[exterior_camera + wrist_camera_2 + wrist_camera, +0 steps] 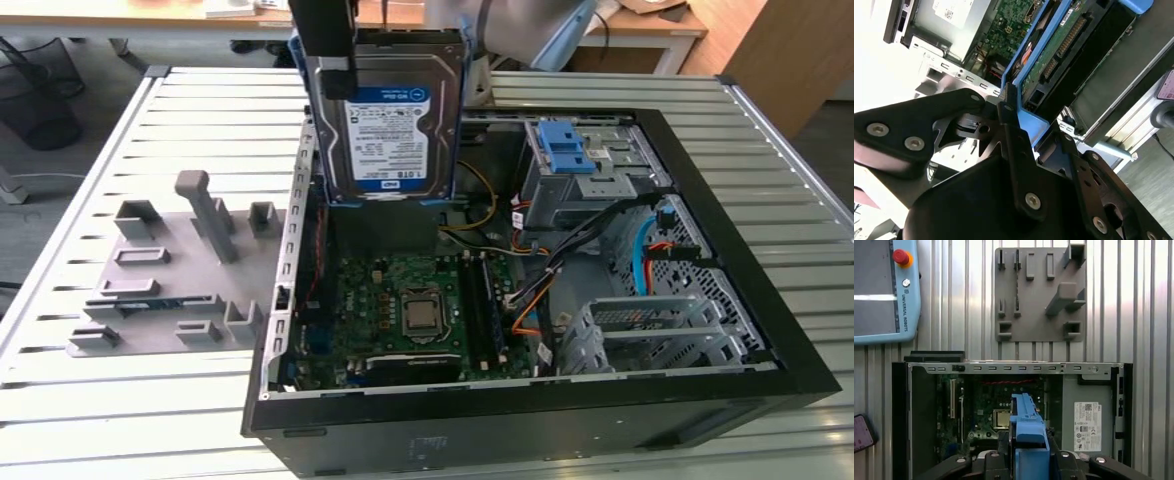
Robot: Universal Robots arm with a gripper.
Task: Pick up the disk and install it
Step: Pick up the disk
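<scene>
The disk [395, 112] is held up on its edge above the open computer case [534, 420]. Its blue frame is clamped in the closed gripper [1031, 122]. If it is lowered crooked, it could be bumped on the case wall or caught on the cables [567, 250]. The slot meant for it cannot be made out.

We see a table [94, 420] of pale metal slats. On it an open black computer case [534, 415] lies on its side, with a grey holder plate [160, 300] just beside it toward the exterior view's left. In the first wrist view, a control tablet [884, 290] and a small dark device [861, 432] also lie on it.
</scene>
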